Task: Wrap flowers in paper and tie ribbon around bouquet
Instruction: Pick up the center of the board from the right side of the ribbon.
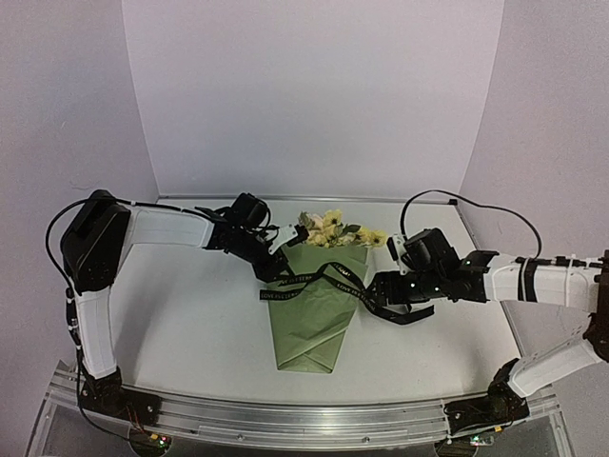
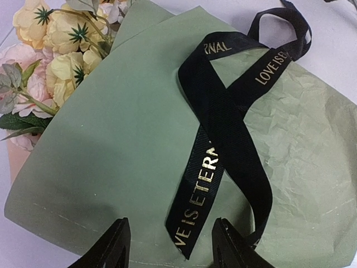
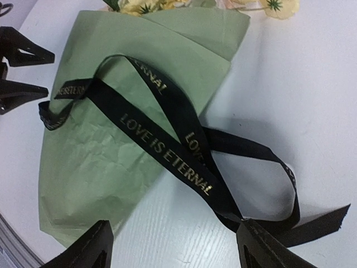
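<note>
The bouquet lies flat mid-table, an olive-green paper (image 1: 309, 324) cone with yellow and cream flowers (image 1: 328, 228) at its far end. A black lettered ribbon (image 1: 324, 279) crosses the cone in a loose loop and trails off to the right. My left gripper (image 1: 276, 265) sits at the cone's upper left edge. In the left wrist view the left gripper (image 2: 170, 248) is open, and a ribbon (image 2: 206, 178) end lies loose between its fingers on the paper (image 2: 122, 139). My right gripper (image 1: 377, 293) is open over the table just right of the cone. The ribbon (image 3: 167, 151) runs past the right gripper (image 3: 175, 250) beside one finger.
White walls close in the table at the back and sides. The aluminium rail (image 1: 285, 419) with both arm bases runs along the near edge. In the right wrist view the left gripper's fingers (image 3: 22, 72) show at the left, beyond the paper (image 3: 95, 162).
</note>
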Controlling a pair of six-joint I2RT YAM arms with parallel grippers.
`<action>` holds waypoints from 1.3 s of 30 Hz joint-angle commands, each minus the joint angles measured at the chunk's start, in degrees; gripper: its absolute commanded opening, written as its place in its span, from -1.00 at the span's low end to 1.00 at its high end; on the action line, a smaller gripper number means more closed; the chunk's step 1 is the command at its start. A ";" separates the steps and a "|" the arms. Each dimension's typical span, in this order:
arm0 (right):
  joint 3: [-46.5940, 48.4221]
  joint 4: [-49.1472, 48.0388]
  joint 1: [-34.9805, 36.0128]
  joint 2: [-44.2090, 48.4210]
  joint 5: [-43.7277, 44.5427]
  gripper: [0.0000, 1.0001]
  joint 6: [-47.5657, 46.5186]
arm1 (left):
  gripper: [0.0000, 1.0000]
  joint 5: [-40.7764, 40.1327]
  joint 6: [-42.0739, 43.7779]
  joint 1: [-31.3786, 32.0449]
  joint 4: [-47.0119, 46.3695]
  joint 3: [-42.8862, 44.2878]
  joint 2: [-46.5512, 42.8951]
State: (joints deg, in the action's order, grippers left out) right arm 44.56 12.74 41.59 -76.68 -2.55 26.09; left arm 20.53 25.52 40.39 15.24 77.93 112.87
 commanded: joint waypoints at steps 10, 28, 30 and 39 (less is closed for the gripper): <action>-4.15 2.80 -1.49 5.76 2.28 0.62 0.00 | 0.03 -3.59 5.51 2.59 3.38 5.76 4.52; -6.03 5.12 -2.41 8.27 2.55 0.60 -1.39 | -0.88 -4.59 3.45 2.85 1.34 6.68 6.03; -6.13 5.62 -2.64 8.34 2.55 0.60 -1.99 | -0.99 -5.65 2.57 2.83 0.14 6.03 5.26; -6.31 7.45 -7.00 6.28 -3.66 0.64 -6.60 | -1.00 -9.99 -5.43 2.03 -9.07 0.79 -0.87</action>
State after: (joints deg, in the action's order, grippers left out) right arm 38.54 19.11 36.98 -69.63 -2.95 22.47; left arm 13.14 24.71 42.90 12.26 80.65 117.93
